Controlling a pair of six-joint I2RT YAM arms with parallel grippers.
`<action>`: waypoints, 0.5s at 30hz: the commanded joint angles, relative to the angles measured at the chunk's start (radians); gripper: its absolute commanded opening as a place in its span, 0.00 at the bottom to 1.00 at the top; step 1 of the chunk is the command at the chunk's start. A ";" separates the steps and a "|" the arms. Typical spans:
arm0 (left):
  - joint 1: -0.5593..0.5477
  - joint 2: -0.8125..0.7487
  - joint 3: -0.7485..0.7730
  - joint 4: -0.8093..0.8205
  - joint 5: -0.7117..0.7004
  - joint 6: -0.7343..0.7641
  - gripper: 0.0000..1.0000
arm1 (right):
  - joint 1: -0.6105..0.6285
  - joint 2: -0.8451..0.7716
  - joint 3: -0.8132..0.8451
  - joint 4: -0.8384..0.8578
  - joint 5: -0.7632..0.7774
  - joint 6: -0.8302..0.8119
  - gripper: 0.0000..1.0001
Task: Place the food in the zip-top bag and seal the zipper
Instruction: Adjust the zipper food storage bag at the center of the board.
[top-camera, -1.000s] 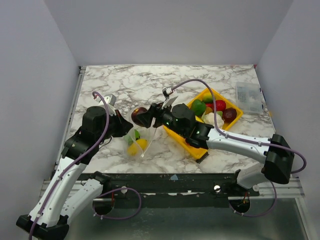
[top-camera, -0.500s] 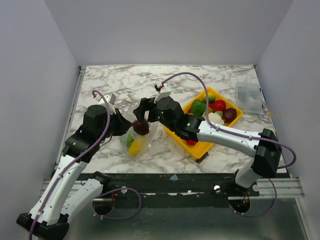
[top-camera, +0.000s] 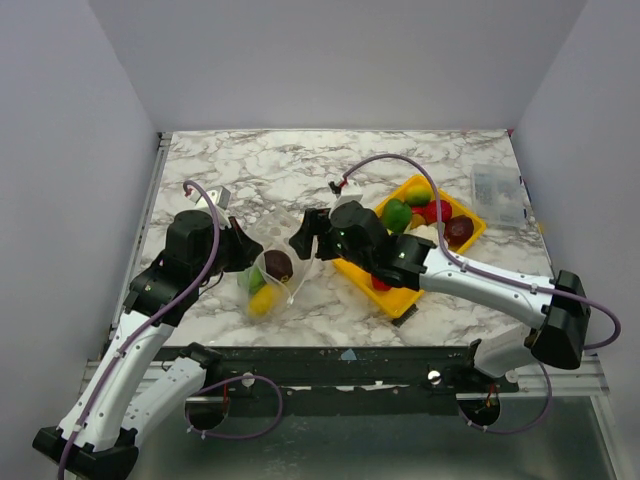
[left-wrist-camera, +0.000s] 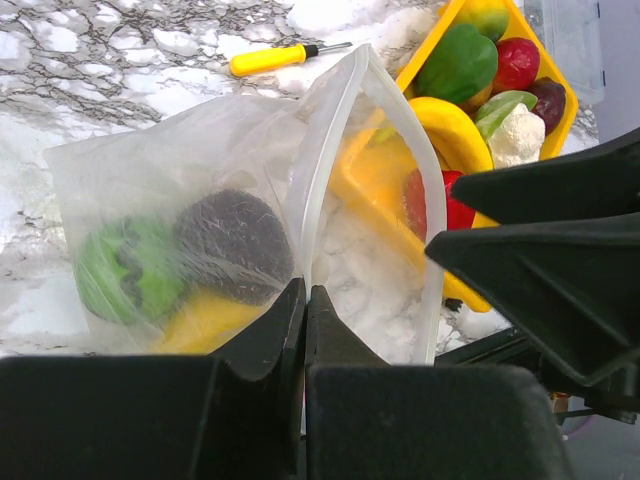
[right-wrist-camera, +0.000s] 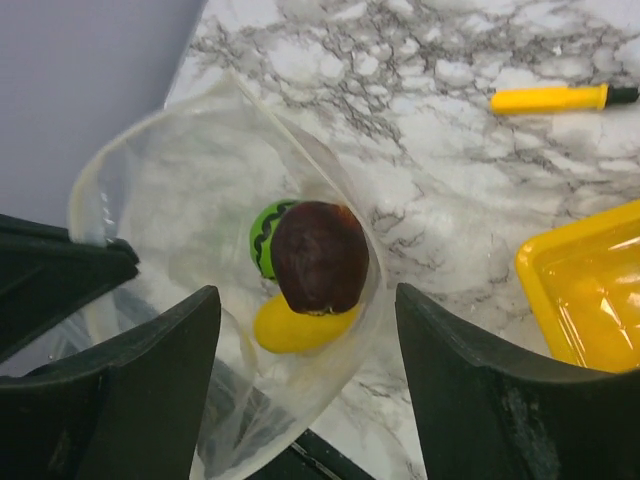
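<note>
Left tool tight on zip-top bag rim; right tool (empty, wide apart) above its mouth.

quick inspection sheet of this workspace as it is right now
surface: marble-patterned table, no spill seen
job's things: zip-top bag unsealed, mouth open, holding a dark purple piece, a green piece and a yellow piece; green pepper, banana and cauliflower lie in the yellow tray
clutter: yellow stick; clear box
grippers: left gripper jaws pinched on the bag's mouth edge; right gripper jaws open, empty, by the bag's mouth
cables: purple cable on left arm and purple cable on right arm, no snag seen
surroundings: plain grey walls
</note>
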 joint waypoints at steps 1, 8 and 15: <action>0.005 -0.013 0.018 -0.001 0.007 -0.006 0.00 | 0.007 0.010 -0.086 -0.016 -0.078 0.081 0.70; 0.005 -0.017 0.032 -0.012 0.027 -0.018 0.00 | 0.007 0.113 0.004 0.018 -0.104 0.018 0.34; 0.005 -0.077 0.130 -0.061 0.009 -0.025 0.00 | 0.025 0.097 0.202 -0.111 -0.120 -0.040 0.00</action>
